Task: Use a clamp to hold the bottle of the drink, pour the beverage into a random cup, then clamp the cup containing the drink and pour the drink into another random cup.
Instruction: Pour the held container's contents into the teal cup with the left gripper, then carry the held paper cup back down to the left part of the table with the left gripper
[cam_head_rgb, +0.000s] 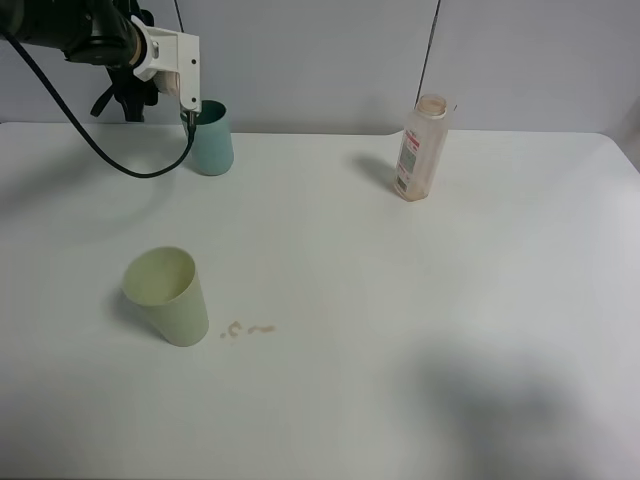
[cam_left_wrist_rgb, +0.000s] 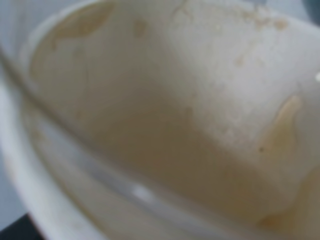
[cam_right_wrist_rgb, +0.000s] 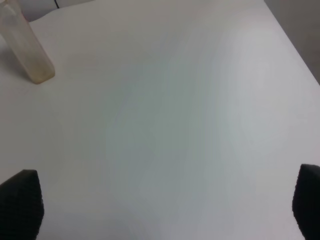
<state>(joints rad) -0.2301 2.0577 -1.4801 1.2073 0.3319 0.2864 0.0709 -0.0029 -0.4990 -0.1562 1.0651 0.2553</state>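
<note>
A teal cup (cam_head_rgb: 212, 140) stands upright at the back left of the table. My left gripper (cam_head_rgb: 188, 108) is to the left of it, with the arm's white camera mount reaching down at the cup's left edge. The left wrist view is filled by a blurred close-up of a cup's inside (cam_left_wrist_rgb: 165, 125) with beige drink streaks on its wall; a bit of a dark finger shows in the bottom left corner. A pale green cup (cam_head_rgb: 168, 296) stands upright at the front left. The uncapped clear bottle (cam_head_rgb: 424, 148) stands at the back right and shows in the right wrist view (cam_right_wrist_rgb: 27, 50). My right gripper (cam_right_wrist_rgb: 165, 210) is open above bare table.
A few beige spilled drops (cam_head_rgb: 248, 329) lie on the white table (cam_head_rgb: 400, 300) just right of the pale green cup. A black cable (cam_head_rgb: 90, 140) hangs from the left arm. The dark shape at the table's back edge is my left gripper.
</note>
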